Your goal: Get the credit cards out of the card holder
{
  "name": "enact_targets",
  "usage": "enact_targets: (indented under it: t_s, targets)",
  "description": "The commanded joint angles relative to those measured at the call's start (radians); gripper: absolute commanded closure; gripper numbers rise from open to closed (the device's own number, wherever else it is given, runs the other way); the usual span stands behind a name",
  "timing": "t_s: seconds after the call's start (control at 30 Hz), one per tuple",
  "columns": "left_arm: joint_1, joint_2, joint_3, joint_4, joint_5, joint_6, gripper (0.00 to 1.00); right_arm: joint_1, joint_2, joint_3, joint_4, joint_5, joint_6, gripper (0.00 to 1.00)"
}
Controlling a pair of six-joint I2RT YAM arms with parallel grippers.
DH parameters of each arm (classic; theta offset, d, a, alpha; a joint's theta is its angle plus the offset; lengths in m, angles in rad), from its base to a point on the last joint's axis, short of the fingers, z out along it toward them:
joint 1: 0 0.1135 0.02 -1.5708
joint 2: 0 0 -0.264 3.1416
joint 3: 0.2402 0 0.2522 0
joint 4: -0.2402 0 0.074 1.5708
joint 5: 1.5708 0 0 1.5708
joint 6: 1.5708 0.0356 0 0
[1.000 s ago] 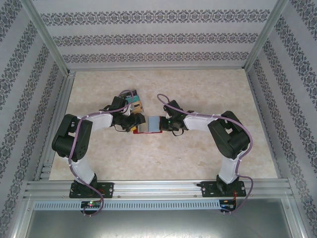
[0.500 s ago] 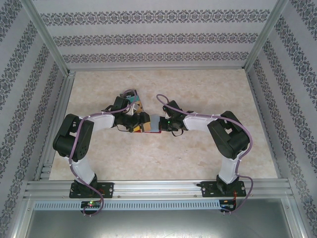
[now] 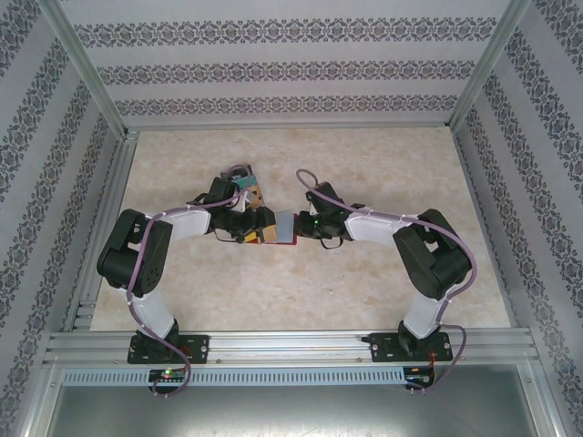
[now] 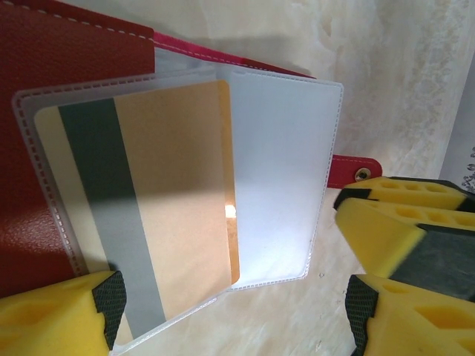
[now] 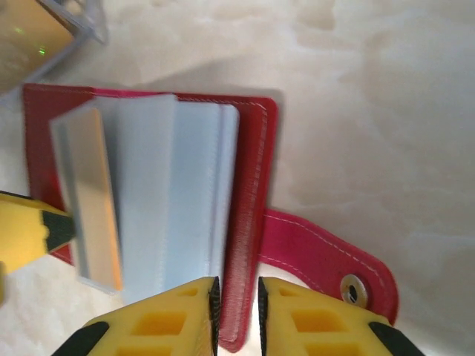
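A: Since a second ago the left gripper [image 4: 230, 304] has come in over the small flat red folding card holder [image 5: 256, 185]; the right arm's elbow has swung outward.
B: Holder position?
A: Open on the beige marbled table [image 3: 364, 291], between both grippers. A clear plastic sleeve [image 4: 286, 178] holding a tan striped card [image 4: 174, 185] lies between the widely spread left fingers.
B: Right gripper [image 5: 237, 289]?
A: Narrow gap, red cover edge in it. Clamped or not, cannot tell.

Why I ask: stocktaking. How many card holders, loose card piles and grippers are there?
card holder: 1
card pile: 1
grippers: 2 (left gripper, right gripper)
Total: 4
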Motion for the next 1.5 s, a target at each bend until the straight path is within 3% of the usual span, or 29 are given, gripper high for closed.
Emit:
enact_targets:
  t_s: [0.0,0.5,0.83,1.17,1.33,1.47]
  targets:
    - [0.017,-0.008,0.011,-0.037,-0.042,0.014,0.2,0.0,-0.018,0.022,0.043,-0.069,0.025,0.78]
    - [0.043,-0.01,0.009,-0.011,-0.056,-0.009,0.2,0.005,0.169,0.13,0.167,-0.267,0.131,0.83]
    - [0.047,-0.007,0.01,-0.008,-0.055,-0.013,0.2,-0.006,0.241,0.126,0.292,-0.344,0.215,0.81]
    - [0.048,0.001,0.015,-0.006,-0.046,-0.017,0.2,-0.006,0.277,0.14,0.31,-0.363,0.228,0.81]
    - [0.048,0.003,0.014,-0.006,-0.046,-0.016,0.21,-0.006,0.289,0.142,0.312,-0.366,0.234,0.85]
    - [0.047,0.001,0.017,-0.007,-0.045,-0.017,0.21,-0.01,0.29,0.139,0.317,-0.368,0.234,0.94]
